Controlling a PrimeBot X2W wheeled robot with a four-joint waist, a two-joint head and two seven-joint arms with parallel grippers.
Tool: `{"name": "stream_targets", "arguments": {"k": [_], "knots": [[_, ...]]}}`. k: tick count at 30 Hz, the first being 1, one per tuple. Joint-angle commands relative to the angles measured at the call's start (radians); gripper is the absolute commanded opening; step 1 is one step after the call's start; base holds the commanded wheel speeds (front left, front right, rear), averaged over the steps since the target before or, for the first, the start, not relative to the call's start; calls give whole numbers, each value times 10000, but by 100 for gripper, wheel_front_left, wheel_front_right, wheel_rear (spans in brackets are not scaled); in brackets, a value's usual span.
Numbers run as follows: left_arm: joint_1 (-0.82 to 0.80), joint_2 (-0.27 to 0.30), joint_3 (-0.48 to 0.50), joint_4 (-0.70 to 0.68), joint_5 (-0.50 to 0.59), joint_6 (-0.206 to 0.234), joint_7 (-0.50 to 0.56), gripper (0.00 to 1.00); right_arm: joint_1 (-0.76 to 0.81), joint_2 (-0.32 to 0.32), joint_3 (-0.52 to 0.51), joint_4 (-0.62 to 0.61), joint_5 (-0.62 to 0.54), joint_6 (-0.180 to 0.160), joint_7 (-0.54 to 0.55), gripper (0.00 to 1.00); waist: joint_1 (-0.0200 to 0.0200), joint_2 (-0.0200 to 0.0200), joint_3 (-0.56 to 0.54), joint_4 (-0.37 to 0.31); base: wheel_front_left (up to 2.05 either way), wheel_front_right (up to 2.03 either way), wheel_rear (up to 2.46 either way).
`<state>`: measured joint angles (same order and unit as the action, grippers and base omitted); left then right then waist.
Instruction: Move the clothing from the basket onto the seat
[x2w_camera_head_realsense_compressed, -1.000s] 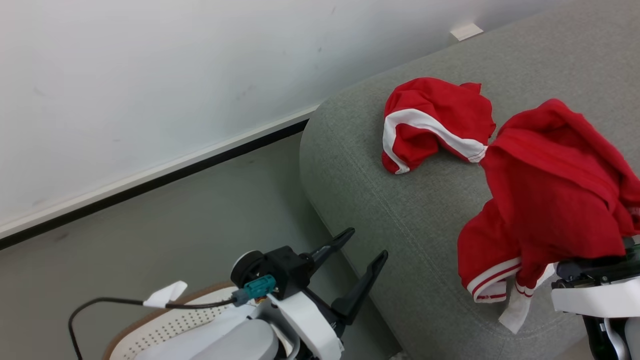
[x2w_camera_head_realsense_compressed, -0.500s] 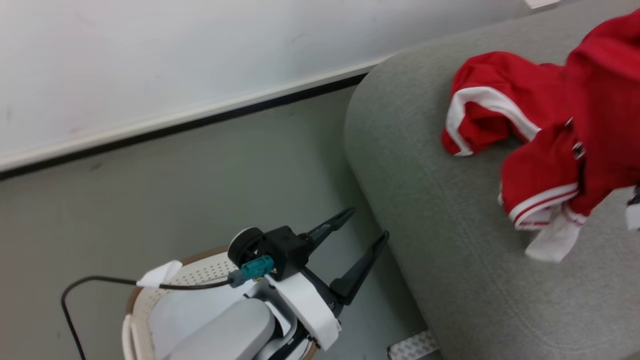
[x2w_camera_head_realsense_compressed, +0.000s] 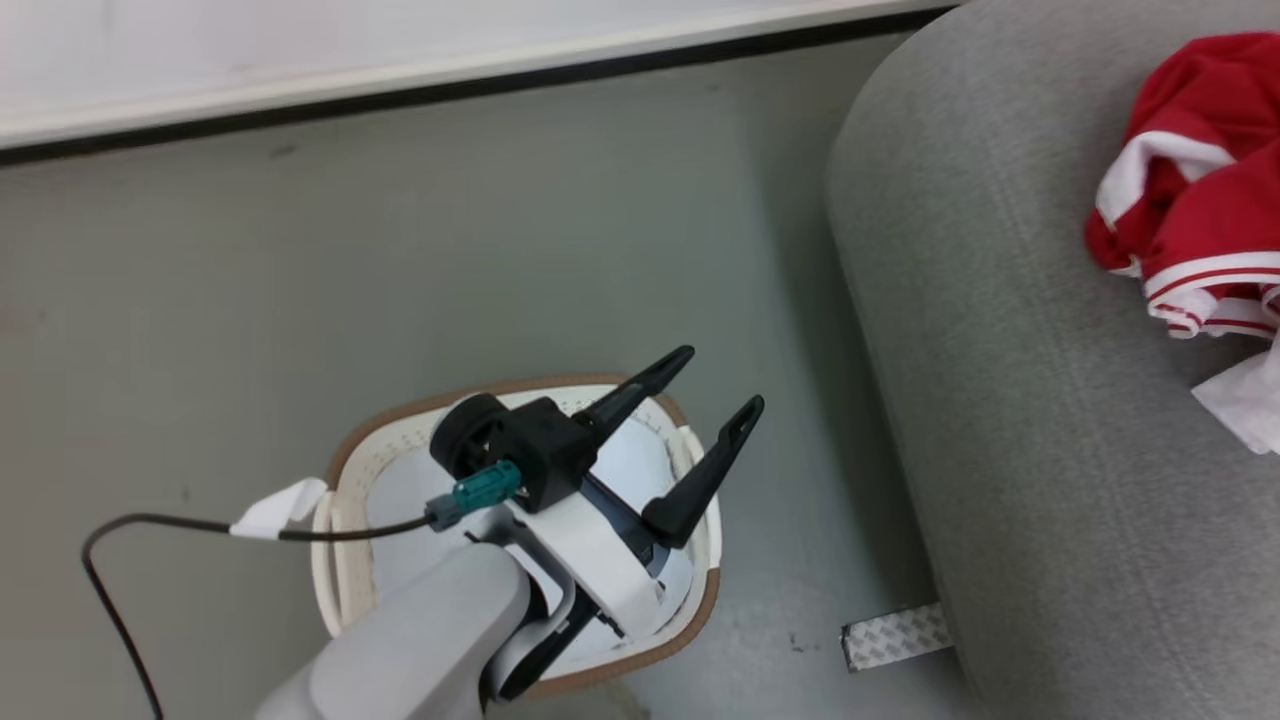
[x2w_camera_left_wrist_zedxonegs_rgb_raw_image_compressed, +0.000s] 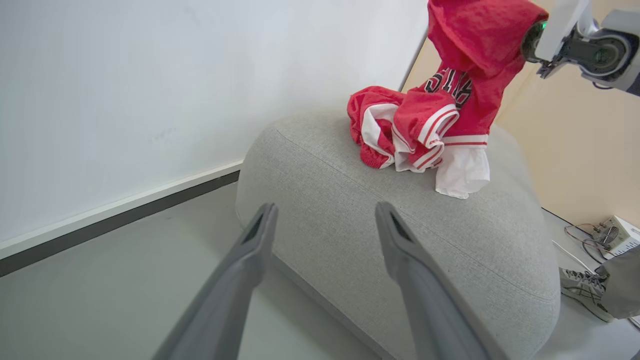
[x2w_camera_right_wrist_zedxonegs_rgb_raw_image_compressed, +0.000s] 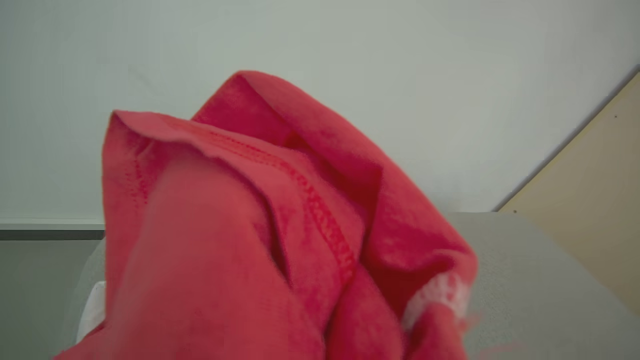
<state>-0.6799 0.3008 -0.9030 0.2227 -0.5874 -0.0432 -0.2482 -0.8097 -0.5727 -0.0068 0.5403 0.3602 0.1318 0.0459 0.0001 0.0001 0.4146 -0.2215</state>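
Your seat (x2w_camera_head_realsense_compressed: 1010, 420) stands just beside the basket (x2w_camera_head_realsense_compressed: 708, 598), which keeps each carry short; the clothing (x2w_camera_left_wrist_zedxonegs_rgb_raw_image_compressed: 420, 125) lies heaped on the seat's top, one red piece draped up over your right gripper (x2w_camera_left_wrist_zedxonegs_rgb_raw_image_compressed: 531, 41), whose jaws are shut on the cloth; the basket shows pale liner; your left gripper (x2w_camera_head_realsense_compressed: 720, 378) hovers over it, jaws spread and empty, likely ready to reach in.
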Motion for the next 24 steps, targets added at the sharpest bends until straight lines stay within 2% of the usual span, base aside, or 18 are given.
{"name": "stream_targets", "arguments": {"k": [1, 4, 8, 14, 15, 16, 17, 18, 24], "knots": [[-199, 126, 64, -39, 81, -21, -49, 100, -462, -256, 125, 736, -98, -23, 306, 0, -1, -1, 607, 454, 0, 0, 0], [-389, 129, 71, -90, 143, -63, -41, 100, -894, -635, 272, 1762, -224, -23, 911, 0, -1, -1, 903, 662, 0, 0, 0], [-475, 123, 84, -93, 177, -56, -51, 100, -1220, -937, 417, 2546, -312, -23, 1365, 0, -1, -1, 1078, 814, 0, 0, 0], [-362, 105, 73, 16, 102, -70, -74, 100, -1182, -1074, 663, 3596, -126, -23, 2353, 0, -1, -1, 983, 907, 0, 0, 0], [-338, 102, 78, 53, 73, -65, -74, 100, -1153, -1074, 722, 3644, -78, -23, 2395, 11, -1, -1, 939, 903, 0, 0, 0], [-328, 104, 92, 84, 61, -65, -78, 100, -1133, -1080, 777, 3686, -36, -23, 2404, 35, -1, -1, 897, 896, 0, 0, 0], [-311, 109, 107, 107, 44, -57, -81, 100, -1102, -1039, 861, 3702, 35, -23, 2388, 92, -1, -1, 840, 877, 0, 0, 0], [-295, 110, 120, 129, 23, -49, -80, 100, -1063, -999, 951, 3714, 124, -23, 2422, 100, -1, -1, 777, 854, 0, 0, 0], [-40, -14, 116, 300, -112, -53, -123, 100, -638, -886, 1837, 3568, 812, -23, 2948, 100, -1, -1, 64, 618, 0, 0, 0]]}}
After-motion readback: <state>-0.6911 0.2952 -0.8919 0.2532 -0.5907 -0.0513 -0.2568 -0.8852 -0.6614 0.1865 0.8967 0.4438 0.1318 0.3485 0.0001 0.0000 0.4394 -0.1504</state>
